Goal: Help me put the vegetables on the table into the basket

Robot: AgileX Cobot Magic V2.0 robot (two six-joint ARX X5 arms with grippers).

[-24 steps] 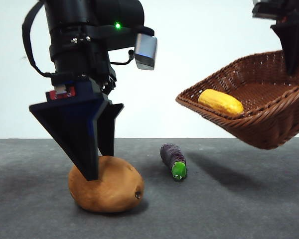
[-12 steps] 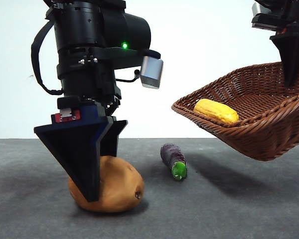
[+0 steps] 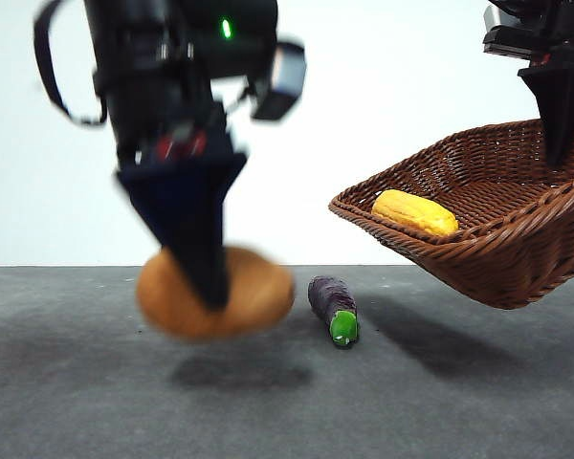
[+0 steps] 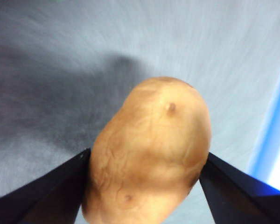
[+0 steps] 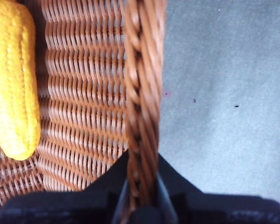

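You see a brown potato (image 3: 215,296), a yellow lumpy vegetable (image 3: 414,212) in the dark brown woven basket (image 3: 517,258), a purple eggplant (image 3: 333,308) with green cap, and the grey counter (image 3: 459,402).

Left arm: black cylindrical housing with a green indicator light (image 3: 225,29), a looping black cable (image 3: 55,67), a silver-grey block (image 3: 277,81), a red tag (image 3: 177,146). Left hand (image 3: 196,253): two black tapering wedge jaws. Right hand (image 3: 556,115): black, likewise tapered.

The left gripper (image 3: 210,282) points straight down, its jaws clamped on either side of the potato (image 3: 215,292), held clear of the tabletop (image 3: 77,402); the right gripper (image 5: 141,196) pinches the basket (image 3: 478,220) rim, holding it aloft and tilted.
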